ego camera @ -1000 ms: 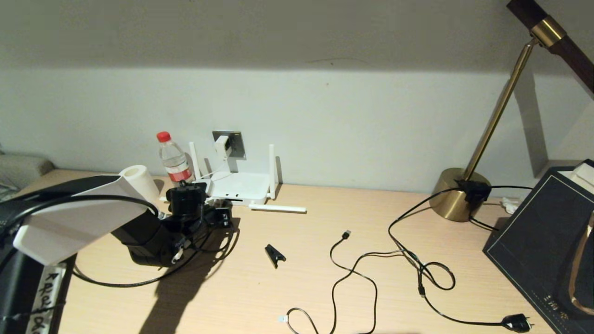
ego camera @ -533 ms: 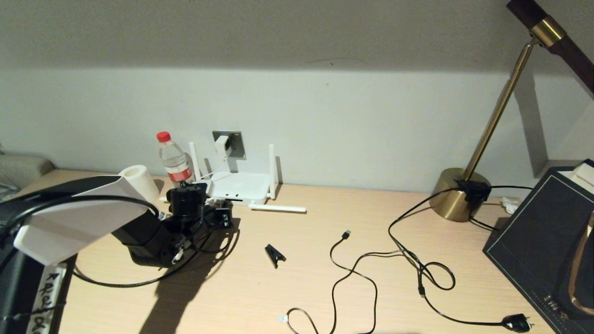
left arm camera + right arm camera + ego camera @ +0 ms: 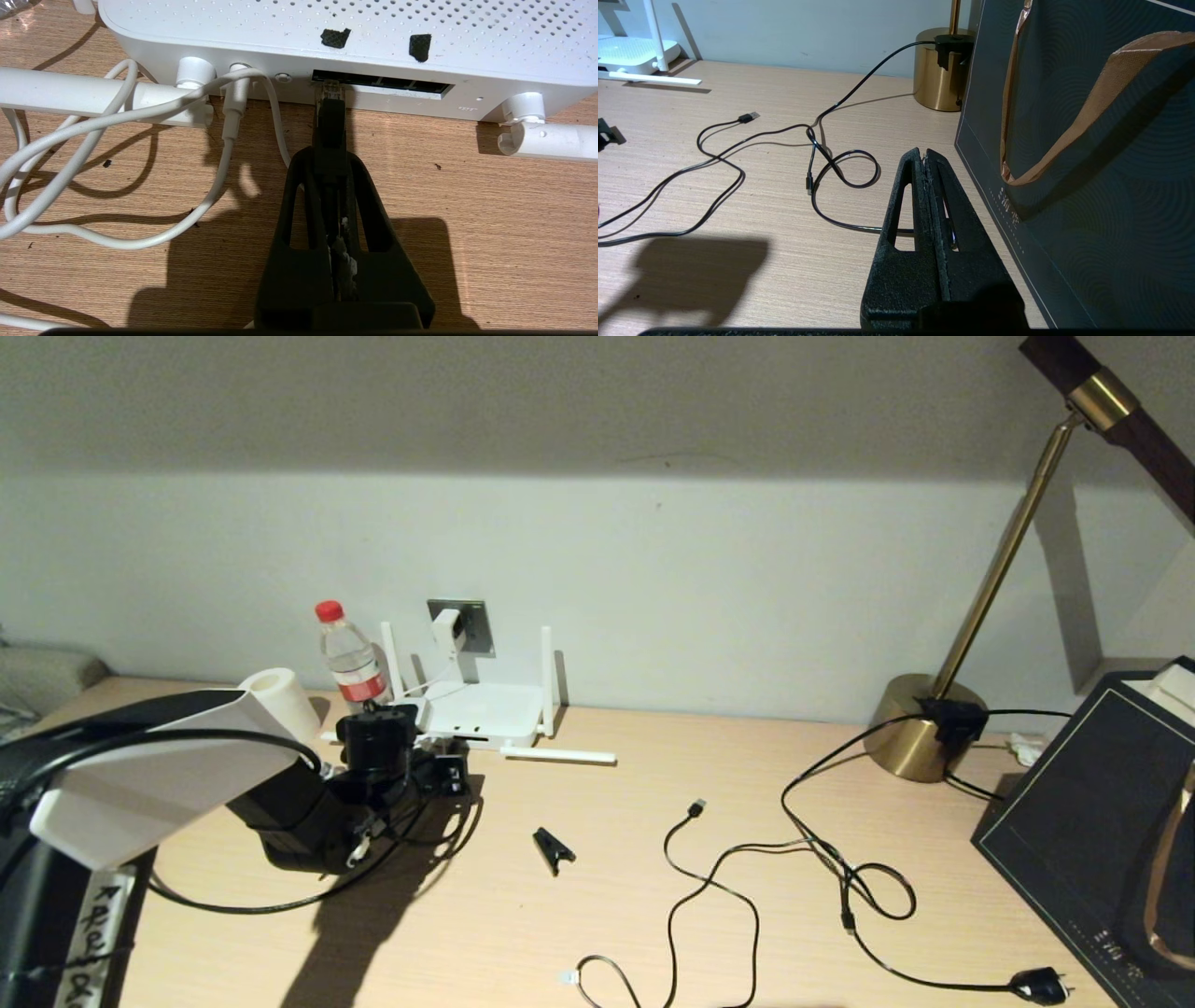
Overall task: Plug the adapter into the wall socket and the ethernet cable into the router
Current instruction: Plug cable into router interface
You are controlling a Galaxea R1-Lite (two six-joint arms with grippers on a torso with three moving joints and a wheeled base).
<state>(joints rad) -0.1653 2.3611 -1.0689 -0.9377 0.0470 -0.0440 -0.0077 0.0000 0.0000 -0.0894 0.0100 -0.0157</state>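
The white router (image 3: 481, 714) lies against the wall, its dark port slot (image 3: 380, 84) facing me. My left gripper (image 3: 331, 156) is shut on the black boot of the ethernet cable (image 3: 233, 905). The cable's clear connector (image 3: 331, 91) meets the left end of the port slot; how deep it sits I cannot tell. In the head view the left gripper (image 3: 448, 773) is right at the router's front edge. The white adapter (image 3: 448, 630) sits on the grey wall socket (image 3: 476, 621), and its white cord (image 3: 140, 112) runs to the router. My right gripper (image 3: 926, 154) is shut and empty, low over the table at the right.
A water bottle (image 3: 347, 658) and a paper roll (image 3: 280, 700) stand left of the router. A black clip (image 3: 553, 849), a USB-tipped cable (image 3: 695, 807) and a cable with a power plug (image 3: 1041, 985) lie mid-table. A brass lamp base (image 3: 924, 723) and a dark bag (image 3: 1092, 812) are at the right.
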